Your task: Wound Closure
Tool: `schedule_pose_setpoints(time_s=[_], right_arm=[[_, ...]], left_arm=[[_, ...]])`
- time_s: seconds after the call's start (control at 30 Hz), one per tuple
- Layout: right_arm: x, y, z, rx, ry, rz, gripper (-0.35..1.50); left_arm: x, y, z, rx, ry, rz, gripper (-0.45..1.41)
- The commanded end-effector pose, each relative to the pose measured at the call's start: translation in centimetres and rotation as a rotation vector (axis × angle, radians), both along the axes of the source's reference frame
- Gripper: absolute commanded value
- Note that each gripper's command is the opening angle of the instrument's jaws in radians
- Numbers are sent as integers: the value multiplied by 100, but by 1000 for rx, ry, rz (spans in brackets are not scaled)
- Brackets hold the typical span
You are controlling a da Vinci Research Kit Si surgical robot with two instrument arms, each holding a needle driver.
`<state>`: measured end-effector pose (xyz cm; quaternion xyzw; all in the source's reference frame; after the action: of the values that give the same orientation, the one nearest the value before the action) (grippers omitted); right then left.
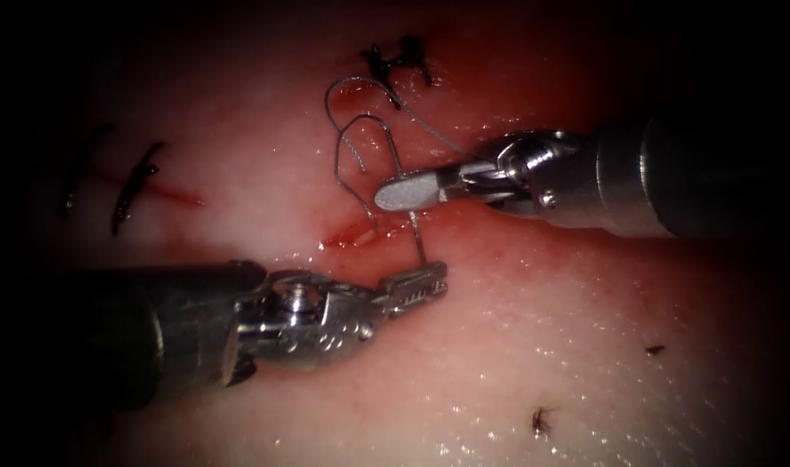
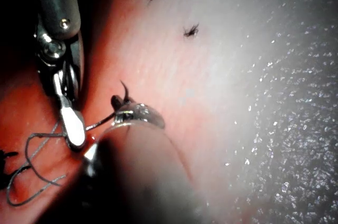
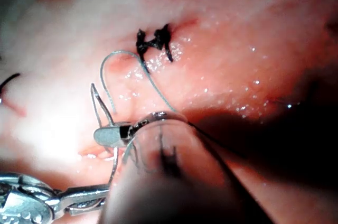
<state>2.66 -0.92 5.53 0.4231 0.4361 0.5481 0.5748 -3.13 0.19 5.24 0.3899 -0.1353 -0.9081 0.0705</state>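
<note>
The silver left tool [image 1: 417,284] clamps the needle over the glistening pink tissue [image 1: 585,346]; the steel right tool [image 1: 404,192] is closed, thread looped around it

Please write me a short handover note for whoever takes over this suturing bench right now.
Left tool: jaws shut on the needle, gripping it just below the cut.
Right tool: jaws shut, lying across the thread loops over the cut; whether they grip a strand is hard to tell.
Thread: loose loops rise above the cut and run up to a dark knot.
Needle: held in the left tool's jaws.
Done: a knotted stitch sits at the top, and another dark stitch lies on the left of the tissue.
Left: the cut between the tools looks open, with red fluid nearby.
</note>
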Motion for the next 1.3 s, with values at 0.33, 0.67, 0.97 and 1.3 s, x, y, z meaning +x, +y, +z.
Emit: schedule_pose_setpoints(time_s=[0.33, 0.67, 0.97, 1.3], right_arm=[[6, 10, 8, -166, 19, 42, -35], [6, 25, 9, -401, 61, 113, -35], [6, 20, 7, -665, 77, 87, -35], [4, 15, 2, -829, 92, 77, -35]], left_arm=[[15, -10, 0, 81, -61, -75, 88], [59, 4, 12, 359, -121, -207, -42], [50, 18, 46, 485, -84, -269, -45], [48, 21, 77, 559, -17, -282, -45]])
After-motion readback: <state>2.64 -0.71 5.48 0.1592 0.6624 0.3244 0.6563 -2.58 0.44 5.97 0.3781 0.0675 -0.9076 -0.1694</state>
